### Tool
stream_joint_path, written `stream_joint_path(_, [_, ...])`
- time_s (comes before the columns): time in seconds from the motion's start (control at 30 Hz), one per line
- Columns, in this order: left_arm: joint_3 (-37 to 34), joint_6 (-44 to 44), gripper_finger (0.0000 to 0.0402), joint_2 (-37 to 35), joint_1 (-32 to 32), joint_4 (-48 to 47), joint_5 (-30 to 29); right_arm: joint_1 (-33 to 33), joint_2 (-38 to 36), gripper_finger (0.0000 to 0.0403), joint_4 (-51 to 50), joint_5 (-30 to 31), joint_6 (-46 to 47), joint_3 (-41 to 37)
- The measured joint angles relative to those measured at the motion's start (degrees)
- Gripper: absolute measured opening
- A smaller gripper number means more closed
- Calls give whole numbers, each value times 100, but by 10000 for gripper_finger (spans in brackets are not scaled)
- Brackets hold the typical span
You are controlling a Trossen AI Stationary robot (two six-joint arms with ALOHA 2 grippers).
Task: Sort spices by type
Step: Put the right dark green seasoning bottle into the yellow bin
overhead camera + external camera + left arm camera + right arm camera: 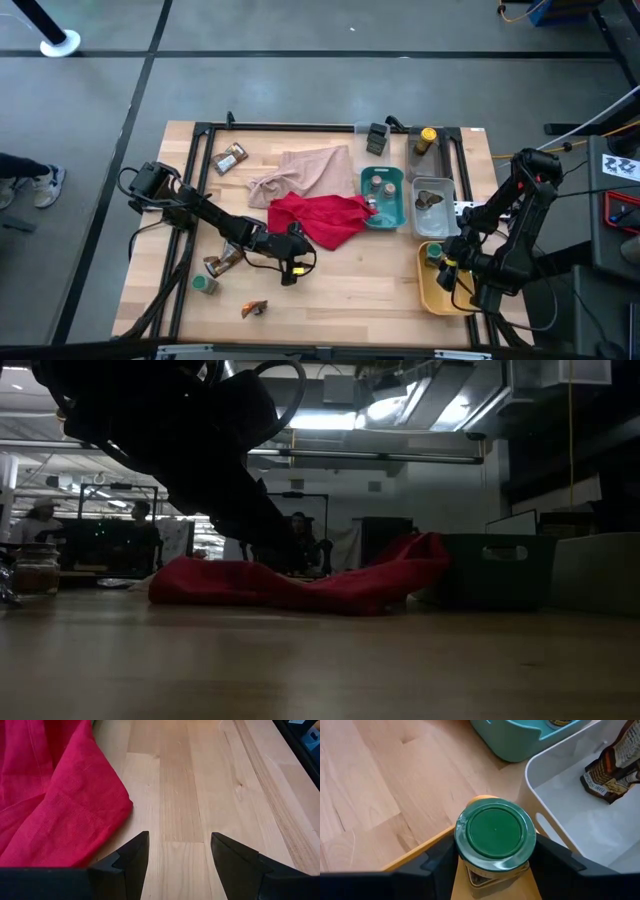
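**A:** Which step is in hand?

**B:** A placing step, I judge. The right gripper [495, 865] has its two dark fingers closed on a small round glass jar with a green lid [495, 831], held over the shallow yellow tray [432, 290], which sits just beside the clear white-walled plastic tray [433, 210]. A crinkly brown sachet [615, 762] lies in that clear tray.

**A:** And the other arm?

**B:** The left gripper [179, 854] is low over bare wood just beside the crumpled red cloth [320, 218], on the cloth's front side. Its fingers are about half open with nothing between them.

**A:** What else is left to sort?

**B:** Plenty, by the look of it. Well away from the yellow tray, past the red cloth, lie another green-lidded jar [204, 284], a brown sachet beside it [222, 262] and an orange-brown sachet [254, 309]. A yellow-capped bottle [426, 137] stands beyond the clear tray.

**A:** Next move?

**B:** Probably lower the held jar upright onto the yellow tray's floor, then open. The tray's rim is close, so it should come down clear of it.
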Motion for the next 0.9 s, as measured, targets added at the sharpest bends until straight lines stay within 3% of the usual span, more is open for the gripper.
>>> stream_joint_path(0.1, [0,0,196,0,0,0,0,0,-4,228,33,-40,2,0])
stream_joint_path(0.47, [0,0,196,0,0,1,0,-1,31,307,280,-1414,-15,-17])
stream_joint_path(0.73, [2,1,196,0,2,177,0,-2,20,316,247,-1938,-21,-1])
stream_joint_path(0.9, [2,0,196,0,2,268,0,-2,20,316,111,-1955,-24,247])
